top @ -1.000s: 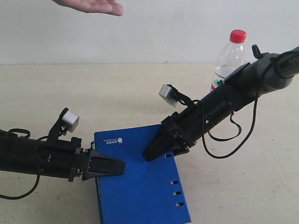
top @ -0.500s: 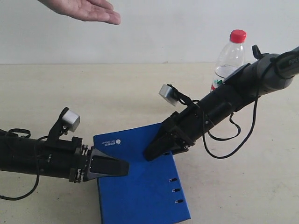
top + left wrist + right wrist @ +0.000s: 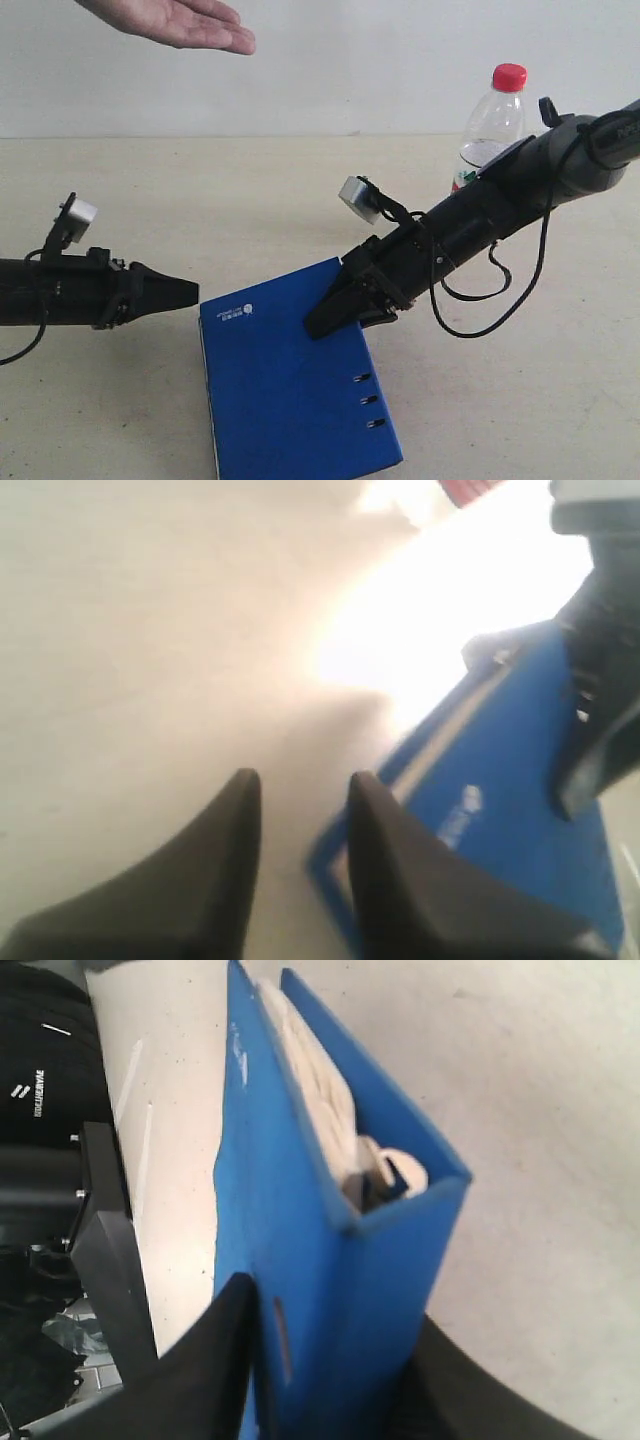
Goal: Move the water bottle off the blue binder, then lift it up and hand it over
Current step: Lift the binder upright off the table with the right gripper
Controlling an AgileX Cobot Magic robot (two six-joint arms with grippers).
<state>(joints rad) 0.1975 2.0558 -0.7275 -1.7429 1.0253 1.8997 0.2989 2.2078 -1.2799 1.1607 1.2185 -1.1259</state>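
The water bottle (image 3: 492,125), clear with a red cap, stands upright on the table at the back right, behind my right arm and off the blue binder (image 3: 290,390). The binder lies in front of centre. My right gripper (image 3: 318,325) is shut on its far right edge; in the right wrist view its jaws (image 3: 330,1305) straddle the blue binder (image 3: 330,1220) with white pages showing inside. My left gripper (image 3: 190,291) hovers just left of the binder's far left corner. In its wrist view the left gripper (image 3: 303,780) stands open and holds nothing, with the binder (image 3: 510,820) beyond it.
A person's open hand (image 3: 175,22) is held out palm up at the top left. The beige table runs back to a pale wall. My right arm (image 3: 600,710) shows in the left wrist view, over the binder's far side.
My left gripper has pulled back to the left, off the binder's cover, its jaws opening and then partly closing. The right gripper has closed further on the binder, whose near end has shifted slightly.
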